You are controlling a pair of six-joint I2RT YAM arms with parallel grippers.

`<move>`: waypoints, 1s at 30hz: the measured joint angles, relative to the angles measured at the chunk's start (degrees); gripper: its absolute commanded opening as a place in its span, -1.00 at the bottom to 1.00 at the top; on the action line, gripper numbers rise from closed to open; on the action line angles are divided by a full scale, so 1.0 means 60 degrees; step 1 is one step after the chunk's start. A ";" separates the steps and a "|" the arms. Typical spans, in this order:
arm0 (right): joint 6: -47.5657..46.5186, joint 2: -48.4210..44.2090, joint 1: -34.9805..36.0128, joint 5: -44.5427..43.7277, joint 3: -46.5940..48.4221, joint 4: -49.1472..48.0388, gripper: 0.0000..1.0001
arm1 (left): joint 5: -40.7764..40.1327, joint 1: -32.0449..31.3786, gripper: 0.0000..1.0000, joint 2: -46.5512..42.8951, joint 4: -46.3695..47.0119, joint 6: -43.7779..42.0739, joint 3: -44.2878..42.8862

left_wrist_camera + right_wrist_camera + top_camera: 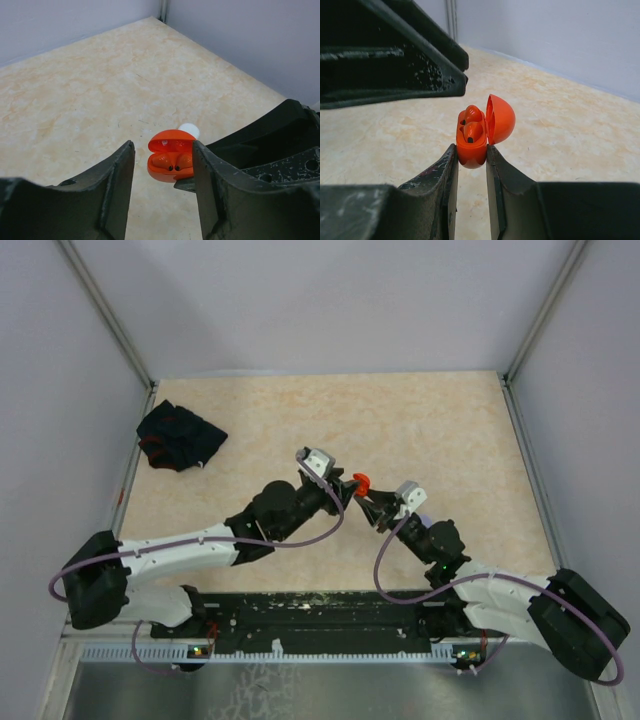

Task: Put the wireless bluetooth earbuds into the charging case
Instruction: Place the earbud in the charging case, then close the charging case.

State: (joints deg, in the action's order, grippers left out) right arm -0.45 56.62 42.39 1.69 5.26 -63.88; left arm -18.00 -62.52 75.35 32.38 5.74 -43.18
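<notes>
Nearest the right wrist lens, right gripper (471, 148) clenched on the orange charging case (470, 154), lid hinged open. Both orange earbuds (471, 126) seated inside, black tips showing. Opposite, left gripper (163, 146) released, fingers spread either side of the case, above the table (400, 420). Well apart at far left, black cloth (180, 437).

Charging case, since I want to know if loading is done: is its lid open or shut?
Open. In the right wrist view the orange charging case has its domed lid swung back, with two earbuds seated inside.
</notes>
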 measured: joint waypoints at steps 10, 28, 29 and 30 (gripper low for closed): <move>0.0000 0.0036 0.0000 0.0616 0.0000 -0.0098 -1.00 | 0.2295 0.1395 0.53 -0.0648 -0.2838 0.0758 -0.1264; 0.0102 0.0197 0.0000 0.2871 0.0000 -0.1158 -1.00 | 0.7610 0.2809 0.64 -0.0699 -0.4299 0.2055 -0.1508; 0.0113 0.0197 0.0000 0.2940 0.0000 -0.1158 -1.00 | 0.7796 0.2827 0.61 -0.0634 -0.4280 0.2102 -0.1515; 0.0120 0.0200 0.0000 0.3031 0.0000 -0.1188 -1.00 | 0.7970 0.2838 0.60 -0.0568 -0.4258 0.2149 -0.1515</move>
State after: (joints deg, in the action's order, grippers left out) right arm 0.27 57.82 42.39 19.88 5.26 -71.00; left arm 29.82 -45.50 71.94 6.83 18.63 -52.27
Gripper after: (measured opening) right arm 0.247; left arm 0.825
